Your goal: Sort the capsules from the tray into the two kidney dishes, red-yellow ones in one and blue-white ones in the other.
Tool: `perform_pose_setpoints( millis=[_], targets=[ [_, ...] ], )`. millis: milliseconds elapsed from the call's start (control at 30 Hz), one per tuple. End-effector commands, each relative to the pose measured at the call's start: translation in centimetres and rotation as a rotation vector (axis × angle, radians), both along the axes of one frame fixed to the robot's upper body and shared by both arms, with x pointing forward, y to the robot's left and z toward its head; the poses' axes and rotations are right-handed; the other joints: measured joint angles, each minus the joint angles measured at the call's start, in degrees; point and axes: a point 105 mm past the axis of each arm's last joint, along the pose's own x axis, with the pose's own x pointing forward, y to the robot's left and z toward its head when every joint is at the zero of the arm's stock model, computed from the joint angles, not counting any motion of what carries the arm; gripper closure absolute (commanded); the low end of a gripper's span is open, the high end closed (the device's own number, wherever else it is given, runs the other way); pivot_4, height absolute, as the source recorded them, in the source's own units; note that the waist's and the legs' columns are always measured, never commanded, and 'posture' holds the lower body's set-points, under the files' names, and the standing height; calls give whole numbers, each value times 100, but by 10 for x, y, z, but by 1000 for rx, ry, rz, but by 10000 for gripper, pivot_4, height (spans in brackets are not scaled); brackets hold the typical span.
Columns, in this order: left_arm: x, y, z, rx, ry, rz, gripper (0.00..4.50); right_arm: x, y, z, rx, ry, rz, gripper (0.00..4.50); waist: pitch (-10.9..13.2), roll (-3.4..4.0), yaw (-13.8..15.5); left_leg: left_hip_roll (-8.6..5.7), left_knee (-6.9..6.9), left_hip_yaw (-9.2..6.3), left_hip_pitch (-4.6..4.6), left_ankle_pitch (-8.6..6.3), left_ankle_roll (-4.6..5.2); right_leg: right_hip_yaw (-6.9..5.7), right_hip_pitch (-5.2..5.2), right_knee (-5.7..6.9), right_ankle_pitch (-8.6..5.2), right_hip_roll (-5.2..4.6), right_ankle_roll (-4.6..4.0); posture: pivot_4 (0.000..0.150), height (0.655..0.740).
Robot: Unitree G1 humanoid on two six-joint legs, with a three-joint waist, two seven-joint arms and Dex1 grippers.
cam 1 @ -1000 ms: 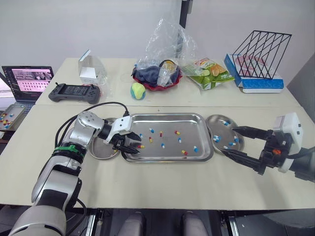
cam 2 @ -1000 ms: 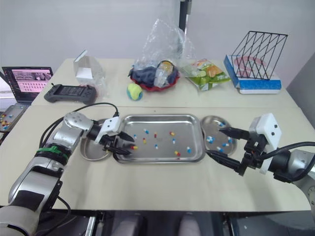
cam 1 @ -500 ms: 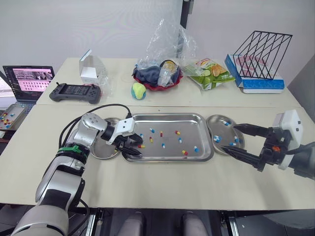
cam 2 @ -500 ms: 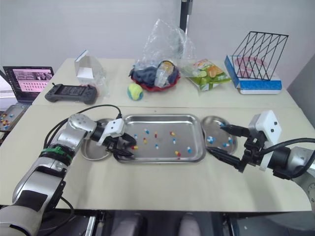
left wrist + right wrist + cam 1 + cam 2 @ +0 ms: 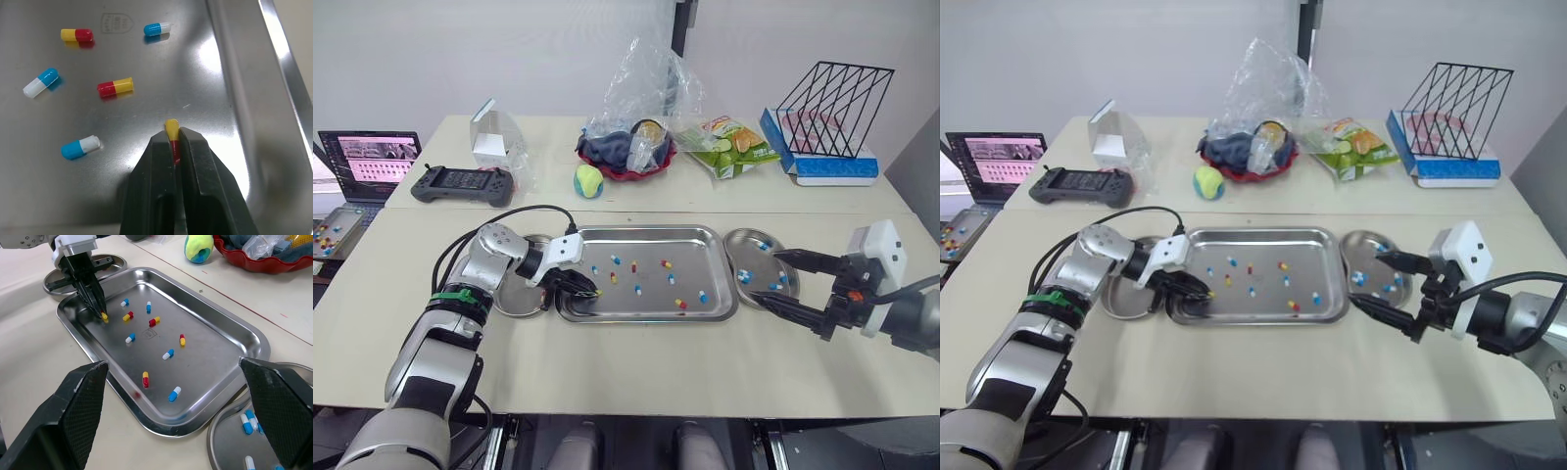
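Pinching a red-yellow capsule (image 5: 171,128) at its fingertips, the left gripper (image 5: 172,139) is reaching into the tray (image 5: 230,73), loose capsules (image 5: 115,87) lying just ahead; the right gripper (image 5: 770,278) is hovering spread wide at a kidney dish (image 5: 751,238).

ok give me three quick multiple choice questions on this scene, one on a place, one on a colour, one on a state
1. On which side of the tray is the kidney dish that holds blue-white capsules?
A) the robot's left
B) the robot's right
C) behind it

2. What colour is the capsule in the left pincer?
A) red-yellow
B) blue-white
C) green

3. The right pincer is:
A) shut on a capsule
B) shut with nothing in it
C) open

Answers:
1 B, the blue-white ones lie in the dish at the tray's right end.
2 A, a yellow tip and a red body show in its grip.
3 C, its jaws stand wide apart by that dish.
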Motion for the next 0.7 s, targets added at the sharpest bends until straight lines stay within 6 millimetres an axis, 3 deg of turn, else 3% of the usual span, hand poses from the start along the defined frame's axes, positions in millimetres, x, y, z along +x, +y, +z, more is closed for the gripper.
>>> perform_pose_setpoints(
  millis=[33,167,267,433,633,700],
  targets=[
    [4,2,32,-116,-72,17,44790,3,1,8,-3,-52,6,0,0,0,-5,0,0,-1,0,1,-1,0,0,0,0,0,0,1500,7400],
    [12,16,65,-222,-129,105,44790,6,2,7,4,-53,12,0,0,0,-17,0,0,-2,0,1,-1,0,-2,1,0,0,0,1500,7400],
    [19,47,82,-187,-219,216,44790,8,5,6,14,-53,23,0,1,-1,-37,1,-1,-4,0,1,-2,0,-4,2,0,2,0,1500,7400],
    [17,100,87,-93,-288,353,44790,14,8,3,25,-55,40,0,0,0,-123,0,-6,-6,3,2,-3,1,-7,3,0,3,0,1500,7400],
    [8,116,79,-58,-289,365,44790,18,8,1,19,-58,48,0,0,0,-69,-3,-2,-11,-1,2,-4,-3,-3,2,0,0,0,1500,7400],
    [2,120,67,-27,-263,357,44790,20,8,0,16,-57,52,0,0,0,-88,-3,-3,-11,-1,2,-4,-3,-5,3,0,1,0,1500,7400]
  ],
)
